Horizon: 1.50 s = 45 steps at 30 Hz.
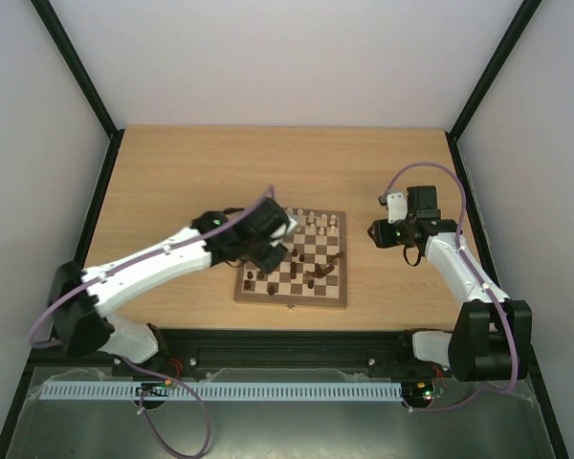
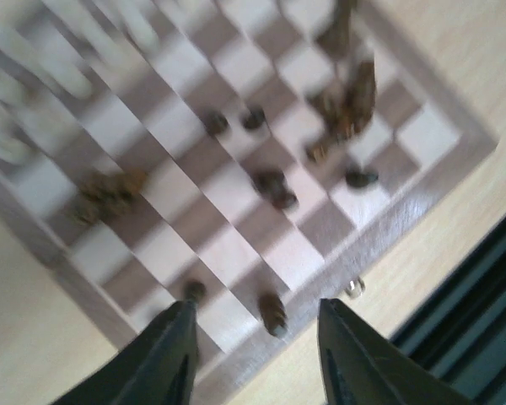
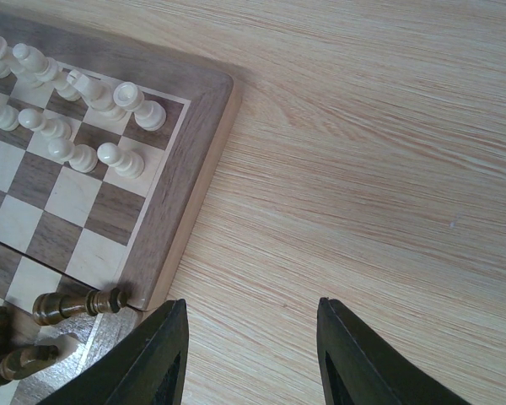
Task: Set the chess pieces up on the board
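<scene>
Left claw (image 2: 257, 307) is seen spread partway, with nothing pinched. A dark piece (image 2: 272, 313) stands in the gap between the fingers (image 2: 179, 348); no contact can be made out, though the view is blurred. The claw is held low over a corner of the board (image 2: 409, 198), on the side nearest the arm bases. A second dark piece (image 2: 194, 291) stands just beside the left finger.

Further dark pieces (image 2: 274, 187) are scattered singly over the middle squares. Others are heaped or tipped in small clusters (image 2: 347, 99).

Right claw (image 3: 253, 304) is spread and empty, held over bare table (image 3: 371, 169) just beside the board's right edge. Pale pieces (image 3: 122, 160) are lined up upright in two rows along the far side. A dark piece (image 3: 76, 304) lies on its side at the border, with more tipped over next to it.

The board lies flat around the middle of the table, between the two arms.
</scene>
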Available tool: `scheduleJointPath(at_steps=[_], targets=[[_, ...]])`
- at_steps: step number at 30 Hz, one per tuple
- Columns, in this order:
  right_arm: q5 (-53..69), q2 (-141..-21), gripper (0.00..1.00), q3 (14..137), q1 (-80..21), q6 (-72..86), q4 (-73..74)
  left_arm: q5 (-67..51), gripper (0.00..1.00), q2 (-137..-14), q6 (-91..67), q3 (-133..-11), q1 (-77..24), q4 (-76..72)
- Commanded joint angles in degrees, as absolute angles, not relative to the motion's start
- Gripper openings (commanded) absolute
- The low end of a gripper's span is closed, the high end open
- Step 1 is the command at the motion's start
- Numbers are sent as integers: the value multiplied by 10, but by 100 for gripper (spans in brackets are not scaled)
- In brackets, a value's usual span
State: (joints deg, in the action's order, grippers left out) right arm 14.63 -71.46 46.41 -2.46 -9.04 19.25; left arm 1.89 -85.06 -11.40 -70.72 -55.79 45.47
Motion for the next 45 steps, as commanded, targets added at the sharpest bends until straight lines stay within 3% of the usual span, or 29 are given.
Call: scheduleJointPath(at_steps=[1, 5, 6, 7, 8, 14, 19, 23, 28, 35, 38, 45], targets=[[155, -711, 43, 465, -24, -98, 218, 85, 47, -774, -92, -725, -505, 439], [164, -699, 43, 464, -24, -100, 217, 86, 61, -698, -99, -648, -437, 318], [174, -696, 43, 463, -24, -101, 218, 77, 69, -681, -104, -628, -421, 290], [187, -693, 43, 463, -23, -103, 219, 68, 92, -658, -111, -606, -408, 260], [201, -690, 43, 463, -23, -105, 223, 57, 98, -644, -125, -586, -394, 233], [335, -646, 59, 462, -23, -129, 244, 115, 99, -648, -159, -546, -380, 205], [400, -584, 66, 466, -55, -155, 242, 167, 99, -644, -131, -510, -378, 167], [345, -558, 63, 481, -136, -198, 250, 146, 99, -604, -142, -462, -351, 120], [304, -588, 57, 514, -242, -244, 278, 280, 99, -608, -226, -464, -312, 160], [179, -682, 56, 535, -427, -270, 259, 255, 99, -635, -259, -496, -259, 209], [120, -719, 57, 538, -507, -271, 229, 231, 99, -598, -221, -473, -258, 165], [56, -812, 59, 560, -590, -249, 180, 123, 99, -519, -140, -401, -259, 85]])
